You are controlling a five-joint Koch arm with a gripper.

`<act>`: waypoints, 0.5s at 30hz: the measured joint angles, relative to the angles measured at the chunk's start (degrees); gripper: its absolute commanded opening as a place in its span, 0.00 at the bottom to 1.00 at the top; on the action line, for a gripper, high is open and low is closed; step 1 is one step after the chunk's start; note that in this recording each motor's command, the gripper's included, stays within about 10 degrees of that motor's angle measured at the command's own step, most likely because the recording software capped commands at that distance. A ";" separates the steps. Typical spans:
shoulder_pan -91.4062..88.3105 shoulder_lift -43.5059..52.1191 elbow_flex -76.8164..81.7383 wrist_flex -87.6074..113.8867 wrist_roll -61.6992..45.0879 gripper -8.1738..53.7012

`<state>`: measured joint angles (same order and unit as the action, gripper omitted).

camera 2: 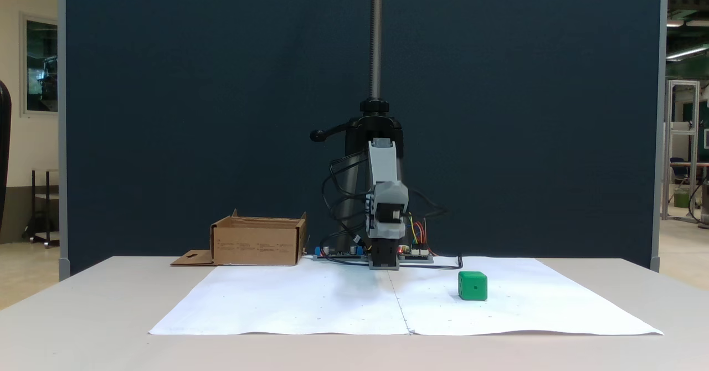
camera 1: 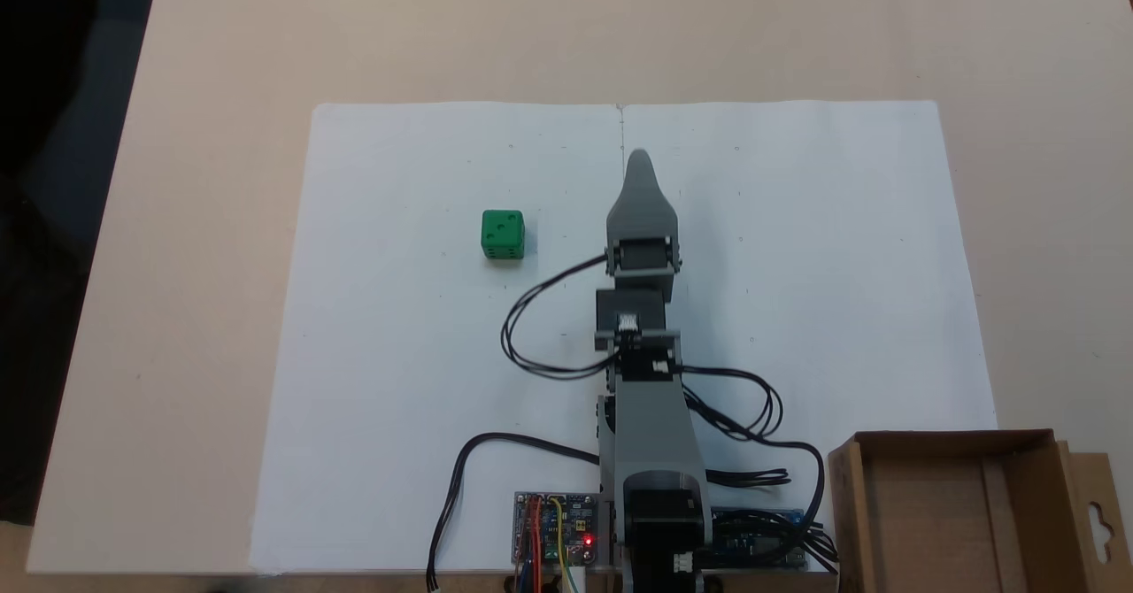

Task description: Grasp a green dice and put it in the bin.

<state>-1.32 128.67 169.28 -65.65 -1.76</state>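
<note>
1. There is one green dice (camera 1: 503, 235), a small bright green cube with dark pips, resting flat on the white paper (camera 1: 398, 381). In the fixed view from above it lies to the left of the arm and well apart from it; in the fixed view from the front it sits on the right half of the paper (camera 2: 554, 310), at (camera 2: 472, 286).
2. There is one bin (camera 1: 938, 513), a shallow brown cardboard box with low walls. From above it stands at the lower right corner, over the paper's corner, with its flap and hang-hole cutout on the right side. From the front it stands at the back left (camera 2: 257, 241), with the flap lying flat on the table beside it. The dice is far from it, on the other side of the arm.
3. There is one arm (camera 1: 651, 451), grey and black, rising from the near edge of the paper in the view from above and reaching toward the middle.
4. There is one gripper (camera 1: 639, 161), tapering to a single grey tip above the seam of the paper. Its jaws lie one over the other, so I cannot tell whether they are parted or closed. It holds nothing visible and touches neither dice nor bin.
5. Two sheets make up the white paper, meeting at a centre seam.
6. Two circuit boards (camera 1: 556, 529) sit beside the arm's base, one on each side, with black cables (camera 1: 531, 327) looping out.
7. One beige table (camera 1: 221, 44) carries everything.
</note>
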 measured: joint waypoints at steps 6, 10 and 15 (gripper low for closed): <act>0.00 0.00 -8.70 20.30 0.00 0.84; 0.00 0.00 -16.17 34.98 0.00 0.84; 0.00 0.00 -26.81 53.61 0.00 0.84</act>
<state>-1.32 128.67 142.47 -12.04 -1.76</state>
